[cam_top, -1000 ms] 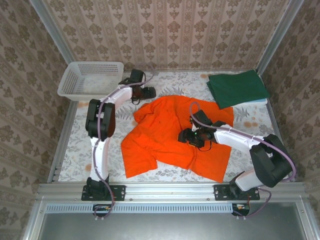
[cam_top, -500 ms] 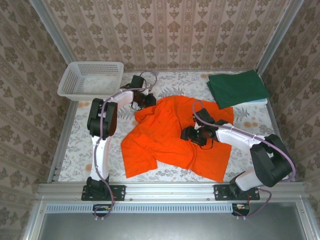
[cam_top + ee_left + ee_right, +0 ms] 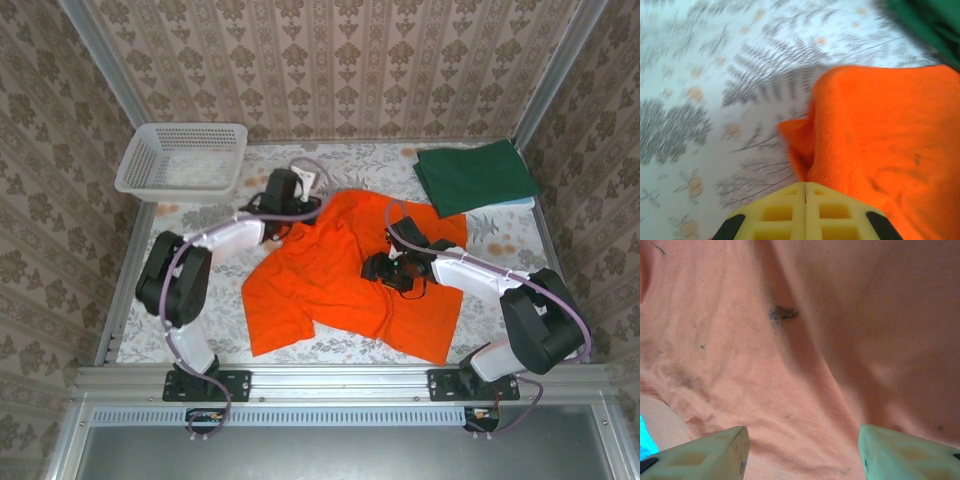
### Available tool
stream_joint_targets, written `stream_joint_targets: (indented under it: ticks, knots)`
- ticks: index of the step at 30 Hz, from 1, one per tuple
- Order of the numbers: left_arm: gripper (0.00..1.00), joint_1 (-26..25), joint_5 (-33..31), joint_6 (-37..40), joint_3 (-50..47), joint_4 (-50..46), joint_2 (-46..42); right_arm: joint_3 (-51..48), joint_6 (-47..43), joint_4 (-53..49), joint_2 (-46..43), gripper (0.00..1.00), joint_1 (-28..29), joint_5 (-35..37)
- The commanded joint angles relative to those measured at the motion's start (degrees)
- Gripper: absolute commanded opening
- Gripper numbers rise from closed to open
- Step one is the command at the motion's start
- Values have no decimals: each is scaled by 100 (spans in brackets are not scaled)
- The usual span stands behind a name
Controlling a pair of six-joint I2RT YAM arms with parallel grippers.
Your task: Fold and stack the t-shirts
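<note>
The bright orange t-shirt (image 3: 330,270) lies crumpled and spread in the middle of the table. My left gripper (image 3: 305,208) is at its far left corner. In the left wrist view the yellow jaws of this gripper (image 3: 805,187) are pressed together, with a fold of the orange t-shirt (image 3: 880,135) coming out from between their tips. My right gripper (image 3: 378,268) hovers over the shirt's middle; its fingers stand wide apart above the orange t-shirt (image 3: 815,340), holding nothing. The dark green t-shirt (image 3: 475,175) lies folded at the far right and shows blurred in the left wrist view (image 3: 930,25).
A white lattice basket (image 3: 180,160) sits at the far left corner. The fern-patterned tablecloth (image 3: 150,300) is bare to the left of the orange shirt. Wallpapered walls and metal rails close in the table's sides. A pale blue edge (image 3: 520,202) peeks from under the green shirt.
My left gripper has moved right from near the basket to the orange shirt's far left corner and closed on it. The right gripper shifted slightly and stays open.
</note>
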Motion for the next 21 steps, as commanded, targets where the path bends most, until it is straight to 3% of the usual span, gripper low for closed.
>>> stream_joint_targets:
  ticks: [1, 2, 4, 6, 9, 13, 16, 19, 21]
  knots:
    - [0, -979, -1550, 969, -849, 1111, -235, -84, 84, -84, -156, 61, -66, 182]
    - [0, -1323, -1944, 1141, -1025, 1140, -227, -117, 122, -77, -174, 61, -94, 201]
    - [10, -1904, -2642, 1354, -1355, 1280, -196, -213, 192, -5, -230, 62, -152, 185]
    - [25, -2348, -3126, 1400, -1650, 1387, -252, -336, 267, 80, -318, 62, -238, 184]
    - [45, -2461, -3250, 1111, -1791, 1134, -622, -448, 293, 143, -368, 62, -349, 184]
    - [64, -1918, -2453, 330, -1686, 497, -1528, -497, 293, 125, -499, 62, -490, 133]
    - [68, -1084, -1111, -654, -1346, -22, -1874, -571, 328, 223, -587, 63, -539, 90]
    - [70, -381, -88, -1483, -580, -969, -1514, -632, 361, 315, -583, 63, -575, 55]
    - [68, -202, 508, -1465, 260, -1867, -915, -666, 391, 366, -579, 63, -587, 44]
